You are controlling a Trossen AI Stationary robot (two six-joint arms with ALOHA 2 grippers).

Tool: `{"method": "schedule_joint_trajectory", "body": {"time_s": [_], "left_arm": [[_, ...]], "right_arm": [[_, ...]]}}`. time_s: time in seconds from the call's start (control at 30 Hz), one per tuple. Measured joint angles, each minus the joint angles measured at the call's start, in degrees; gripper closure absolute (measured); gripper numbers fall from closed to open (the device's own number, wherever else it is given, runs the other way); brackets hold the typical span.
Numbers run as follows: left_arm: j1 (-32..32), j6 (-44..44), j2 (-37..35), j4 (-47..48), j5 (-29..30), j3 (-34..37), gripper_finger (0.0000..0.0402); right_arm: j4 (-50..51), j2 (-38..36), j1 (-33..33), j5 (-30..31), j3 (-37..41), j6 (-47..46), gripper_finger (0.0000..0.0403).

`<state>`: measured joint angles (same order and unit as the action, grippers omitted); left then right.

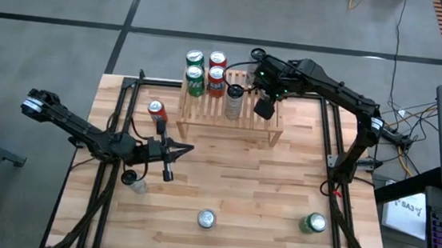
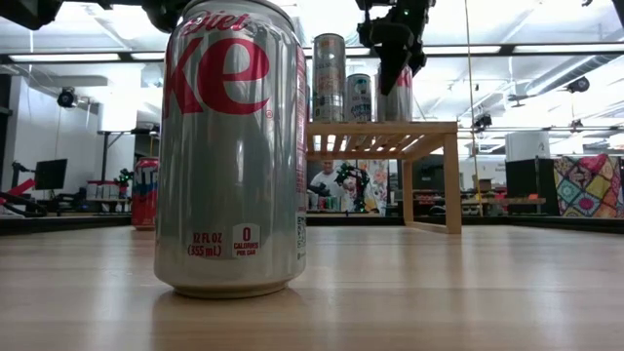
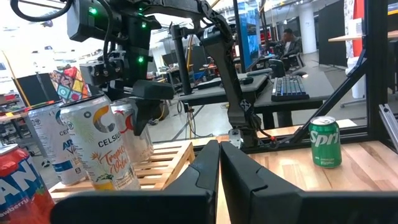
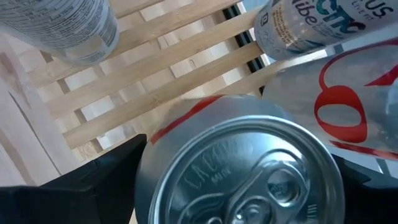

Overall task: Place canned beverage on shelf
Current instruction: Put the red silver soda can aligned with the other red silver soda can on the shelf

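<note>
- The right gripper [image 4: 236, 186] stood wide open astride a silver can [image 1: 233, 101] that was upright on the shelf [image 1: 257, 123], upper centre of the high view. Whether the fingers touched the can could not be told.
- My judgement: release was the step in hand. The fingers should stay wide and rise straight up, since a neighbouring can [image 4: 348, 99] stood just beside.
- The left gripper [image 1: 167, 166] was pinched shut and waiting at lower left.
- Count: eight cans on the shelf, two green, two red and four silver or white.
- Four cans stood off it: red [image 1: 155, 110], silver [image 1: 207, 217], green and white.
</note>
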<state>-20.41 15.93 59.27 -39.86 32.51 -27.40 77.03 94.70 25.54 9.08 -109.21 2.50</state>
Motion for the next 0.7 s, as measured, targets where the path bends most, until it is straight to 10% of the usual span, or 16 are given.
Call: {"method": "schedule_joint_trajectory", "body": {"time_s": [0.7], "left_arm": [[0.0,0.5,0.0,0.0,0.0,0.0,0.0401]], "right_arm": [[-1.0,1.8,0.0,-0.1,0.0,-2.7,0.0064]]}}
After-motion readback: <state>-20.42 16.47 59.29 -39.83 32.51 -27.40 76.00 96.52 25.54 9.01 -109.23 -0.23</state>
